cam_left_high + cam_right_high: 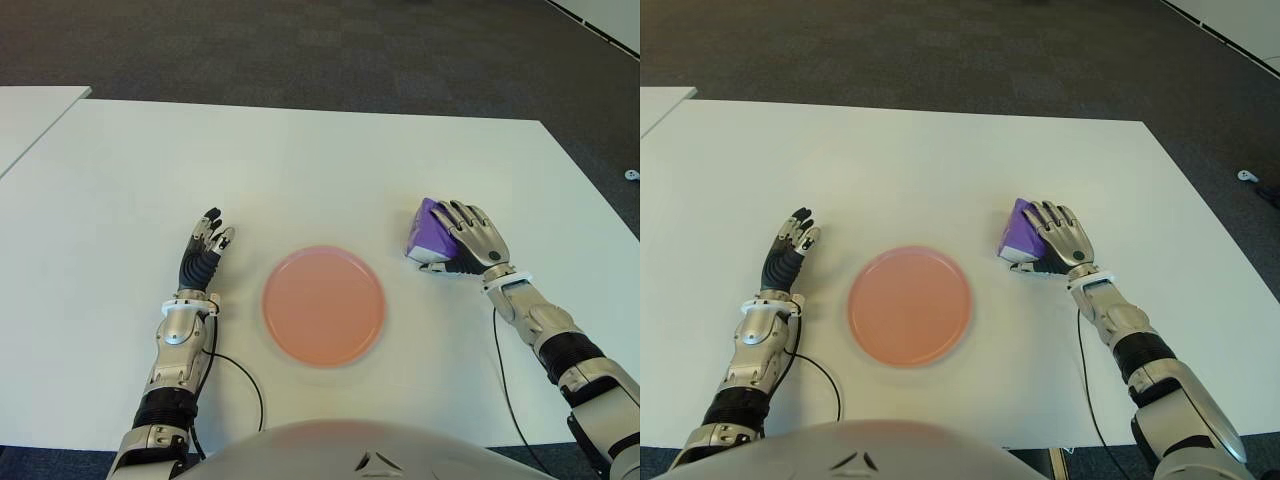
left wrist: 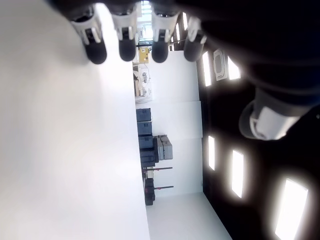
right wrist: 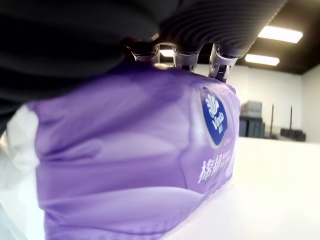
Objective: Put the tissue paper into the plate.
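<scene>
Right robot hand (image 1: 468, 240) is draped over the purple tissue pack (image 1: 427, 229), fingers wrapped on it, on the worktop (image 1: 300, 170) right of the plate (image 1: 323, 305). Left robot hand (image 1: 205, 247) sits left of the plate, fingers loose, holding nothing.

Both eye views look forward and down from the head onto the white table (image 1: 300, 160), sharing the pink plate (image 1: 324, 304) at lower centre and dark carpet along the upper edge. The left wrist view sits close behind its fingers (image 2: 127, 47), facing across the tabletop into the room. The right wrist view is pressed against a purple tissue pack (image 3: 130, 155).
</scene>
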